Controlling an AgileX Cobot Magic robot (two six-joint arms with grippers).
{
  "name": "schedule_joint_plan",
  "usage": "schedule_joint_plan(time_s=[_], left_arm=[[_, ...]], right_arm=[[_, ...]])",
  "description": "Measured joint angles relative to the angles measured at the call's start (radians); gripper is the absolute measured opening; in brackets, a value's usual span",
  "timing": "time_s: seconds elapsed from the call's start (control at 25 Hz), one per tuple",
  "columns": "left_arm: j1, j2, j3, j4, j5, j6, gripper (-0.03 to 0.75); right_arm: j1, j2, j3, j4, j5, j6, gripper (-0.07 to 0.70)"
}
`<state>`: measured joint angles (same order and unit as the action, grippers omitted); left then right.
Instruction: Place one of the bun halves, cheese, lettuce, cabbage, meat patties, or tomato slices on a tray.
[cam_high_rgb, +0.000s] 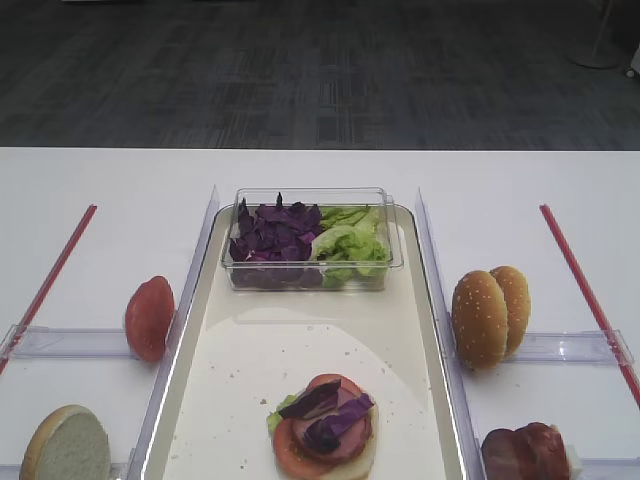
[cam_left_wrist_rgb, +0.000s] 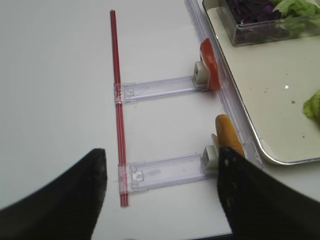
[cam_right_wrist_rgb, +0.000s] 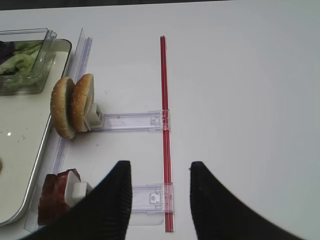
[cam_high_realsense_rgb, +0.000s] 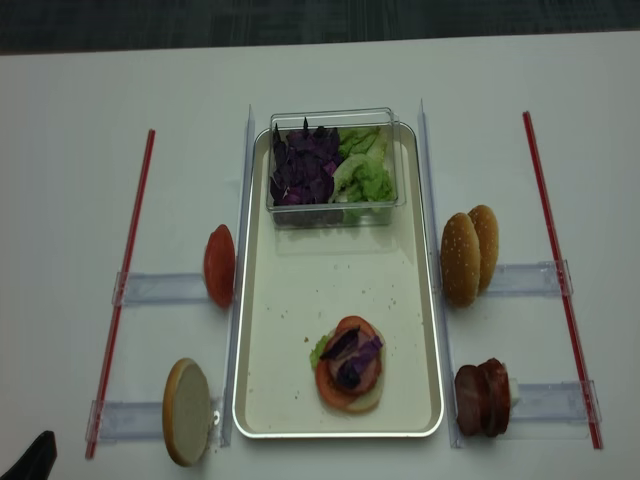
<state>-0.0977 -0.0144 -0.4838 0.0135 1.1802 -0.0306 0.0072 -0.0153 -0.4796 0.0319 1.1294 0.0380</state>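
Nearest the lens, the left pincer (cam_left_wrist_rgb: 162, 187) stood spread and empty above the surface (cam_left_wrist_rgb: 60, 100), a bun half (cam_left_wrist_rgb: 227, 135) just beside its right finger and a tomato slice (cam_left_wrist_rgb: 209, 62) farther ahead. On the tray (cam_high_realsense_rgb: 300, 300) sat a partial stack (cam_high_realsense_rgb: 350, 365). The right pincer (cam_right_wrist_rgb: 160, 200), likewise spread and empty, hovered with meat patties (cam_right_wrist_rgb: 52, 197) to its left. Judged: between placements; next, closing on one ingredient.

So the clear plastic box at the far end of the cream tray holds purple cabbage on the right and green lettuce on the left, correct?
Not quite: in the clear plastic box on the cream tray, the purple cabbage is on the left and the green lettuce on the right. Both exterior high views show it.
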Motion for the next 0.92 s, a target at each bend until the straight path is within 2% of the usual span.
schedule_joint_plan(time_s=[0.28, 0.56, 0.92], left_arm=[[0.000, 0.000, 0.000, 0.000, 0.000, 0.000, 0.440], [0.000, 0.000, 0.000, 0.000, 0.000, 0.000, 0.491], [0.000, 0.000, 0.000, 0.000, 0.000, 0.000, 0.501]], right_arm=[[0.000, 0.000, 0.000, 0.000, 0.000, 0.000, 0.319], [0.000, 0.000, 0.000, 0.000, 0.000, 0.000, 0.319], [0.000, 0.000, 0.000, 0.000, 0.000, 0.000, 0.319]])
